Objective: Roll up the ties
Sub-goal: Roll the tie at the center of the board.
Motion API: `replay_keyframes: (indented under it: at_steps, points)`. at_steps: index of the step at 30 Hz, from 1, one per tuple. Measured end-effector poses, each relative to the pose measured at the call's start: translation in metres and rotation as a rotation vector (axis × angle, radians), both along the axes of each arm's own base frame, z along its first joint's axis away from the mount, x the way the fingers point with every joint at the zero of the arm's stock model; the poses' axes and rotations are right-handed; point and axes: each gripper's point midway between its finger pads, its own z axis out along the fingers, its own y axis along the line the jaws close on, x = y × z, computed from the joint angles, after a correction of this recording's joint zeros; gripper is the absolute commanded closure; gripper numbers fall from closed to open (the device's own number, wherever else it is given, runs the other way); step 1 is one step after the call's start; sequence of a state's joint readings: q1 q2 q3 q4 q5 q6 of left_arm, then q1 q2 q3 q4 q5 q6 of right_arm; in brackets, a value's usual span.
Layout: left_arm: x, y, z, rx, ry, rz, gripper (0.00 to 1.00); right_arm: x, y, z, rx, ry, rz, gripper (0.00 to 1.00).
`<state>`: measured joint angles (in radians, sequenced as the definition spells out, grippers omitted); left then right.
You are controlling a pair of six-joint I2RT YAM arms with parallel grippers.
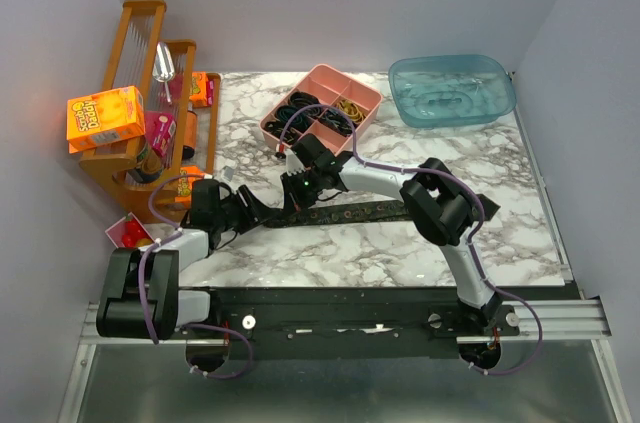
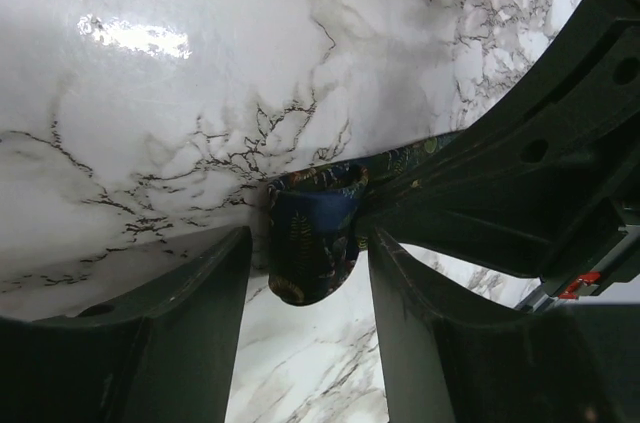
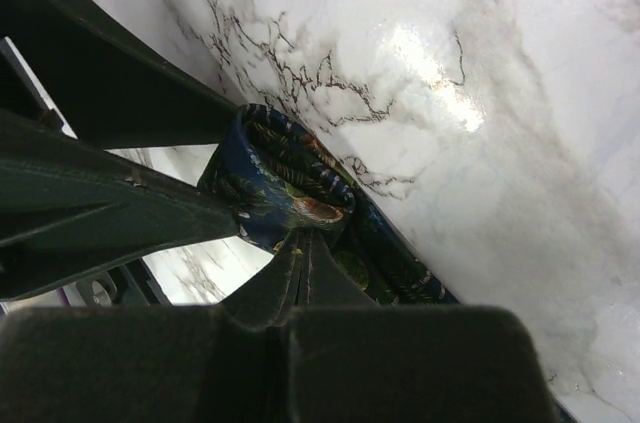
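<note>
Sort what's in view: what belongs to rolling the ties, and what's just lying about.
In the job:
- the tie, one end already rolled
- right claw, pinching that roll
- left claw, open on either side of it

Lying about:
- pink tray with band loops
- blue tub
- wooden rack
- orange box

Robotics lab test cell: blank pale walls (image 1: pixel 350 3) box in a marble-patterned table (image 1: pixel 300 253), robot arms (image 1: pixel 445 208) bolted to an aluminium rail (image 1: pixel 560 318), beside staged props: wooden rack (image 1: pixel 143 6), pink tray (image 1: pixel 322 71), blue tub (image 1: pixel 450 88).
</note>
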<state>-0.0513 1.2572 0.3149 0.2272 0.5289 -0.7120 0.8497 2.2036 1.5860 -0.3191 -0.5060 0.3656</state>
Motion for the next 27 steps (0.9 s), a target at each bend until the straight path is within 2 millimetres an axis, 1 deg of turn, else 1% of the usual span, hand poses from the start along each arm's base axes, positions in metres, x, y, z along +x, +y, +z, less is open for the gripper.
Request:
replay_keyframes:
  at_steps: [4, 5, 7, 8, 10, 11, 14, 20, 27]
  points:
    - [0.0036, -0.0032, -0.0012, -0.024, -0.019, -0.005, 0.49, 0.0003, 0.0006, 0.0002, 0.003, -0.001, 0.001, 0.99]
    - [0.0044, -0.0037, -0.002, -0.027, -0.021, -0.006, 0.53, 0.0002, 0.0006, -0.0001, 0.003, -0.001, 0.001, 0.99]
    - [0.0056, -0.0041, -0.0026, -0.03, -0.028, -0.006, 0.56, -0.0001, 0.0008, 0.0, 0.005, 0.001, 0.002, 0.99]
    - [0.006, -0.0041, -0.003, -0.031, -0.031, -0.005, 0.63, 0.0, 0.0009, 0.0001, 0.005, 0.0, 0.002, 0.99]
    - [0.0061, -0.0042, -0.0034, -0.032, -0.034, -0.004, 0.69, -0.0001, 0.001, 0.0002, 0.005, 0.0, 0.003, 0.99]
    - [0.0066, -0.0043, -0.0029, -0.033, -0.037, -0.004, 0.74, -0.0001, 0.001, 0.0002, 0.006, 0.0, 0.003, 0.99]
    - [0.0072, -0.0049, -0.0018, -0.039, -0.04, -0.004, 0.84, 0.0003, 0.0016, 0.0005, 0.009, -0.001, 0.004, 0.99]
    - [0.0073, -0.0058, -0.0006, -0.044, -0.042, -0.007, 0.93, 0.0, 0.0021, 0.0008, 0.012, 0.0, 0.005, 0.99]
    - [0.0069, -0.0102, 0.0062, 0.02, -0.027, -0.034, 0.99, 0.0001, 0.0022, 0.0009, 0.012, 0.0, 0.005, 0.99]
